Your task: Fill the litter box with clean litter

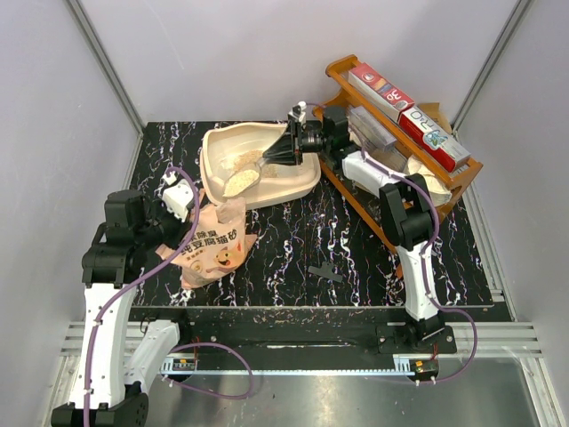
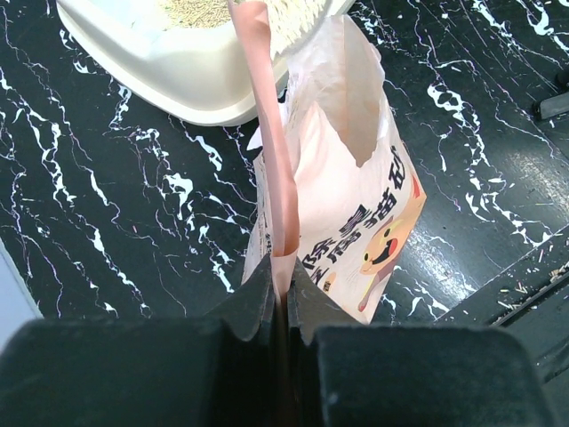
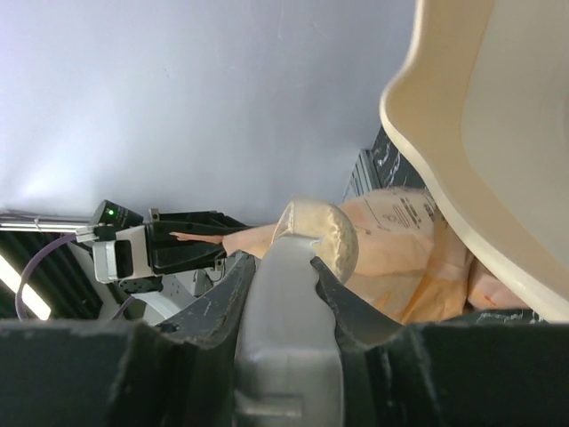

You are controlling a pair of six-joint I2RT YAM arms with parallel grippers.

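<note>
Inspection from the remote station. The litter box (image 1: 302, 178), a cream-beige tray with rounded corners and raised walls, sits at the rear centre of the black marbled table (image 1: 293, 240), just left of the wooden rack (image 1: 462, 173). I see the clean litter (image 1: 238, 161) as pale tan granules in loose patches on the box floor, with bare plastic showing around them.

The right gripper (image 3: 284, 258) is clamped on the grey handle of a scoop (image 1: 242, 181). The scoop's bowl is heaped with granules and lies over the box's near-left part.

The left gripper (image 2: 283, 267) has its fingers pressed together on the top edge of the pink-orange printed bag (image 2: 356, 205). The bag stands open-mouthed just in front of the box's near wall. I cannot tell whether bag and wall touch.
</note>
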